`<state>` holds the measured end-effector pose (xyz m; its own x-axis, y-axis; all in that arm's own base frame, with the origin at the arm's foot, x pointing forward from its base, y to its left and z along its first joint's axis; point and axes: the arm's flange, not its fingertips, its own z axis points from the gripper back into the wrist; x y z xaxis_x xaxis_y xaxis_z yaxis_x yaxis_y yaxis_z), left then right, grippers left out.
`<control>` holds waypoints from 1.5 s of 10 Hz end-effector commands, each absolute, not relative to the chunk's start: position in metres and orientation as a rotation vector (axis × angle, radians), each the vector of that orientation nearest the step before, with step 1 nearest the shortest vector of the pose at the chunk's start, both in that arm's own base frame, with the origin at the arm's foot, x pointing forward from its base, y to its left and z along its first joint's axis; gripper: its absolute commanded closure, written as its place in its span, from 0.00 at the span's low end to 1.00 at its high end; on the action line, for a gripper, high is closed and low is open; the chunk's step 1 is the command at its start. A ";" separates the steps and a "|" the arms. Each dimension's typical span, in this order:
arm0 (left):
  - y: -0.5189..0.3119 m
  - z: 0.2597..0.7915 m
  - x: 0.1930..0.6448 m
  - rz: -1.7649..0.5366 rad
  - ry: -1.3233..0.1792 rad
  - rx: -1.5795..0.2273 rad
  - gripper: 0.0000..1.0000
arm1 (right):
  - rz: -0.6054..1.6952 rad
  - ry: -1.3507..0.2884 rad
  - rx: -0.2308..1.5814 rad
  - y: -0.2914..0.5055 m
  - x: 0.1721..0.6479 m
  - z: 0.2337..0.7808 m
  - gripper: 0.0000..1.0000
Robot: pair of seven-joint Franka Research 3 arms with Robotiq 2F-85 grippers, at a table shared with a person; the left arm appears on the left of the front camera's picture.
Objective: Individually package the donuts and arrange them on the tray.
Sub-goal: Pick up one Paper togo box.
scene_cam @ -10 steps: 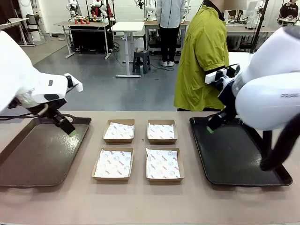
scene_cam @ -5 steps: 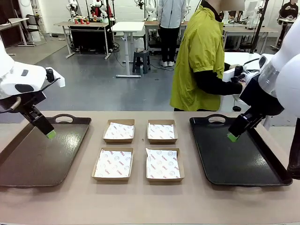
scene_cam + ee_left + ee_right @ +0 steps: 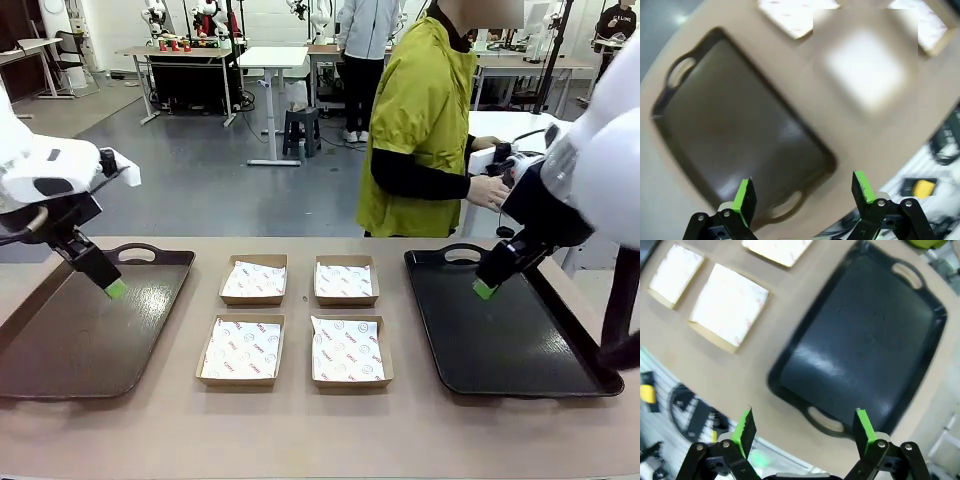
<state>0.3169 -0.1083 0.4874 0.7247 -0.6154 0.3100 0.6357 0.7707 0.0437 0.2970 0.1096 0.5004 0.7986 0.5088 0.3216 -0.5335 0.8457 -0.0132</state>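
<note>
Packing looks not yet begun: the left end effector [image 3: 804,190] above the brown tray [image 3: 60,370] and the right end effector [image 3: 804,426] above the black tray [image 3: 520,370] both gape released, grasping nothing, the four boxes [image 3: 243,350] hold only paper, so a donut must first reach the desk.

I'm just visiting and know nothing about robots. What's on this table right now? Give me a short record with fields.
Brown tray: on the robot's left
Black tray: on the robot's right
Middle: four cardboard boxes, two by two, lined with white printed paper
Left claw: open, above the brown tray
Right claw: open, above the black tray
Person: in a yellow-green jacket, at the table's far side
</note>
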 end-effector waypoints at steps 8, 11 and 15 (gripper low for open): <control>0.065 0.461 0.315 -0.215 -0.258 -1.157 0.00 | 0.074 -0.323 1.193 -0.113 0.255 0.473 0.00; 0.114 0.436 0.297 -0.112 -0.246 -1.191 0.00 | 0.043 -0.337 1.180 -0.163 0.250 0.454 0.00; 0.166 0.416 0.265 -0.013 -0.283 -1.234 0.00 | 0.028 -0.337 1.200 -0.194 0.246 0.450 0.00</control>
